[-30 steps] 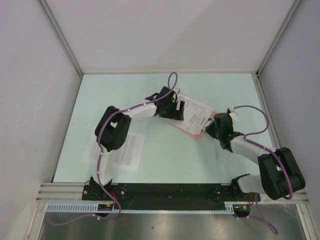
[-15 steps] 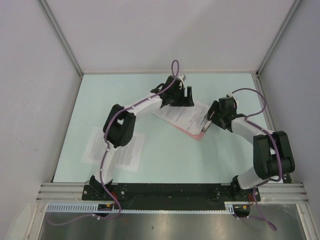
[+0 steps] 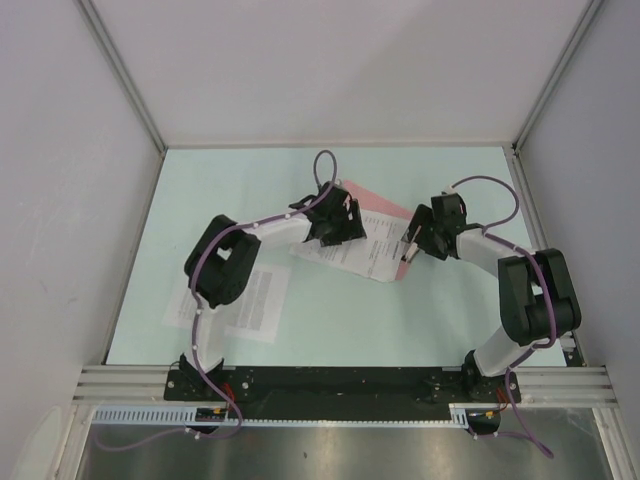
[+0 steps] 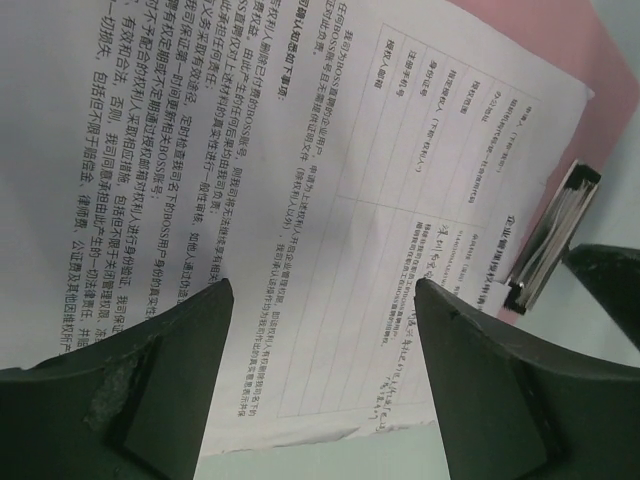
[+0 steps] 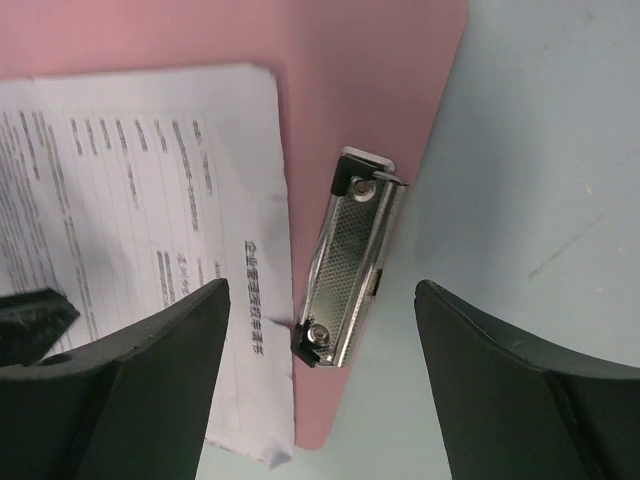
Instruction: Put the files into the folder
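The pink folder (image 3: 366, 195) lies flat right of the table's middle, with printed files (image 3: 368, 256) spread over it. My left gripper (image 3: 342, 224) hovers open over those files (image 4: 300, 180), nothing between its fingers (image 4: 150, 400). My right gripper (image 3: 413, 244) stands open astride the folder's metal clip (image 5: 350, 260), not touching it. The sheet's edge (image 5: 150, 180) meets the clip's near corner with a small crease; whether it sits under the clip I cannot tell. Pink board (image 5: 370, 80) shows past the clip. The clip (image 4: 555, 235) also appears at the right of the left wrist view.
More printed sheets (image 3: 262, 300) lie flat on the pale green table (image 3: 330, 320) near the left arm's base. Grey walls close in the left, back and right sides. The left gripper's finger (image 5: 30, 320) shows at the right wrist view's left edge.
My right gripper went from shut at the clip to open. My left gripper swung to the folder's far side, then came back over the sheets. The folder and its sheets have turned and shifted left.
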Available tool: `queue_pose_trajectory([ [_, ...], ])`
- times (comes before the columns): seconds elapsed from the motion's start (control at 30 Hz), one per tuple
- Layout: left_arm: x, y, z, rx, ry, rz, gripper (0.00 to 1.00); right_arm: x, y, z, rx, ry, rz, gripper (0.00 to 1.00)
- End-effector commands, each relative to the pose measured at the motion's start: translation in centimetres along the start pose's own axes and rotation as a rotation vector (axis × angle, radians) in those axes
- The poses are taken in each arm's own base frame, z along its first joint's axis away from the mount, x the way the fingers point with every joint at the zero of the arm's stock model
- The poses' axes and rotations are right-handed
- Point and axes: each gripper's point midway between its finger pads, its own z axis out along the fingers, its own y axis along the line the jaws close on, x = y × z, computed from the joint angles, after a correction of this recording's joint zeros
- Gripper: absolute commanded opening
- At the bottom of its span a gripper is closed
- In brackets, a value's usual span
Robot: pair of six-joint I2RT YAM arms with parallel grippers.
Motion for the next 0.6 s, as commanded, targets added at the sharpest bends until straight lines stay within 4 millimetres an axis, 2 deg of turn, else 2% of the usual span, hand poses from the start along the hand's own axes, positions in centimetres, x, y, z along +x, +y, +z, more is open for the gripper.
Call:
queue_pose_trajectory([
  [0.0, 5.7, 3.8, -2.0, -0.142, 0.076, -0.091, 0.82, -1.2, 1.9, -0.4, -0.054, -0.013, -0.07, 0.78],
  [0.13, 5.2, 2.5, -2.2, -0.098, 0.066, -0.048, 0.84, -0.9, 2.1, -0.6, -0.044, -0.018, -0.133, 0.78],
  [0.17, 4.2, 1.0, -2.3, -0.044, 0.065, 0.01, 0.85, -0.8, 1.9, -0.4, -0.04, -0.013, -0.129, 0.77],
  [0.23, 2.2, -0.3, -2.2, -0.026, 0.035, 0.1, 0.87, -0.9, 1.6, -0.4, -0.021, -0.017, -0.103, 0.77],
  [0.3, 1.1, -0.7, -2.1, -0.039, 0.029, 0.139, 0.9, -1.1, 1.0, -0.2, 0.013, -0.028, -0.074, 0.78],
  [0.33, 0.5, 0.0, -2.3, -0.085, 0.018, 0.166, 0.91, -1.4, 0.7, -0.3, 0.036, -0.047, -0.068, 0.78],
  [0.37, -0.6, -0.8, -2.6, -0.072, -0.013, 0.181, 0.91, -1.6, 0.8, -0.5, 0.045, -0.065, -0.074, 0.78],
  [0.47, -1.9, -2.0, -4.4, -0.024, -0.067, 0.205, 0.96, -3.4, 1.7, -0.6, 0.026, -0.149, -0.11, 0.79],
  [0.5, -2.1, -2.4, -5.0, -0.006, -0.079, 0.207, 0.96, -4.5, 2.5, -0.6, -0.002, -0.196, -0.133, 0.79],
  [0.57, -1.9, -2.6, -5.8, 0.016, -0.083, 0.189, 0.97, -6.4, 3.3, -0.3, -0.042, -0.259, -0.151, 0.81],
])
